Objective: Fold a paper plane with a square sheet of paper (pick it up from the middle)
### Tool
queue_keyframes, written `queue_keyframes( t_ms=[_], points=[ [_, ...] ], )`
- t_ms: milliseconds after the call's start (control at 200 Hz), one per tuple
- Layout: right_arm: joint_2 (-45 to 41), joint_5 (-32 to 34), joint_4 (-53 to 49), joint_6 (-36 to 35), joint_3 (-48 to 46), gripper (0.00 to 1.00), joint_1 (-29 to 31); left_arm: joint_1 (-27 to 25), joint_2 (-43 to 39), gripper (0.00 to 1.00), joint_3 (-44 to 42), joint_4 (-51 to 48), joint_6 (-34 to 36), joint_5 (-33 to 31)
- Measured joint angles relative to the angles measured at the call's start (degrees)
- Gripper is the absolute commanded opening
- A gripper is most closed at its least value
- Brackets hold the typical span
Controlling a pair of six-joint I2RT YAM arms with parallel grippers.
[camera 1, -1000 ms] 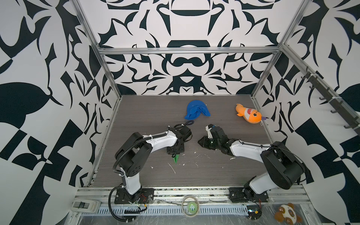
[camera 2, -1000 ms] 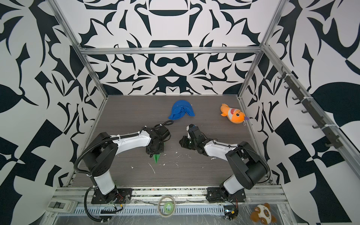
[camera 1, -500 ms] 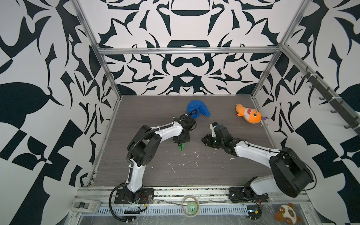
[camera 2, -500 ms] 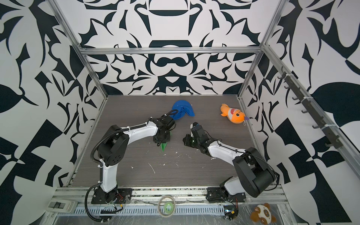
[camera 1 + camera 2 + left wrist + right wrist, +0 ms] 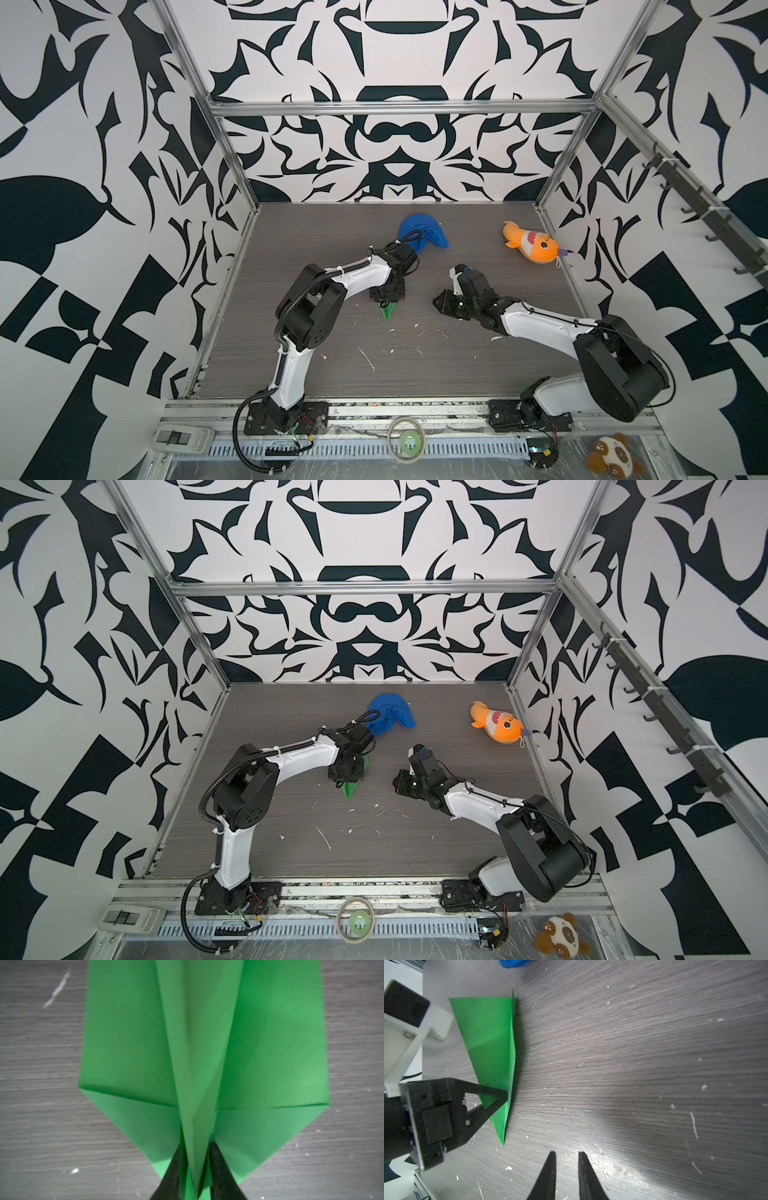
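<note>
The square sheet of paper is folded into the green paper plane (image 5: 387, 311) (image 5: 350, 789), which rests mid-table with its pointed nose toward the front. In the left wrist view the paper plane (image 5: 197, 1053) spreads both wings flat, with its centre ridge running between my fingers. My left gripper (image 5: 387, 296) (image 5: 347, 776) (image 5: 194, 1147) straddles that ridge near the nose, jaws slightly apart and not pinching it. In the right wrist view the plane (image 5: 490, 1043) is seen edge-on beside the left gripper's fingertip (image 5: 503, 1095). My right gripper (image 5: 442, 301) (image 5: 399, 781) (image 5: 565, 1153) hovers low to the plane's right, open and empty.
A blue cloth lump (image 5: 422, 235) (image 5: 390, 717) lies just behind the left wrist. An orange plush fish (image 5: 532, 247) (image 5: 496, 727) sits at the back right near the wall. White paper scraps (image 5: 365, 357) litter the dark table toward the front.
The left arm carried the plane away from the front toward mid-table, then slowed. Its jaws have eased apart around the ridge. The right gripper stayed about where it was.
</note>
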Motion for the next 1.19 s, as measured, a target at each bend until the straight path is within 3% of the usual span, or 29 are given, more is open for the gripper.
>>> queue_keyframes(
  t_ms=[215,405,600,625,720,815,930,1050,1195],
  points=[
    [-2.3,1.2,-4.5,-1.8,2.8,0.4,-0.6,0.0,-3.3,0.44,0.6,-1.6,0.7,-0.2],
    [-7.8,6.0,-9.7,-6.0,8.9,0.58,-1.5,0.4,-14.6,0.59,0.4,-3.0,1.5,-2.2],
    [-14.2,18.2,-14.8,-15.3,14.2,0.87,-2.1,4.3,-29.6,0.84,-6.4,0.4,2.3,-6.4],
    [-15.1,20.2,-15.0,-17.2,14.4,0.88,-2.2,5.2,-31.6,0.84,-8.2,1.2,2.1,-7.3],
    [-18.1,28.5,-15.2,-22.5,14.5,0.89,-2.9,10.1,-39.5,1.0,-15.8,4.8,2.4,-10.8],
    [-21.0,36.4,-11.3,-27.5,11.8,0.91,-4.1,15.5,-47.6,0.99,-24.6,9.4,3.2,-14.3],
    [-25.0,43.5,-1.0,-33.2,1.6,0.92,-6.5,21.5,-57.6,0.99,-35.8,16.5,4.5,-19.1],
    [-24.8,46.8,7.8,-36.8,-9.4,0.92,-10.8,26.1,-65.3,0.99,-46.7,26.0,8.4,-22.8],
    [-20.3,47.3,13.3,-37.9,-14.0,0.93,-16.2,30.3,-68.3,0.99,-57.3,38.2,15.3,-25.0]
  ],
)
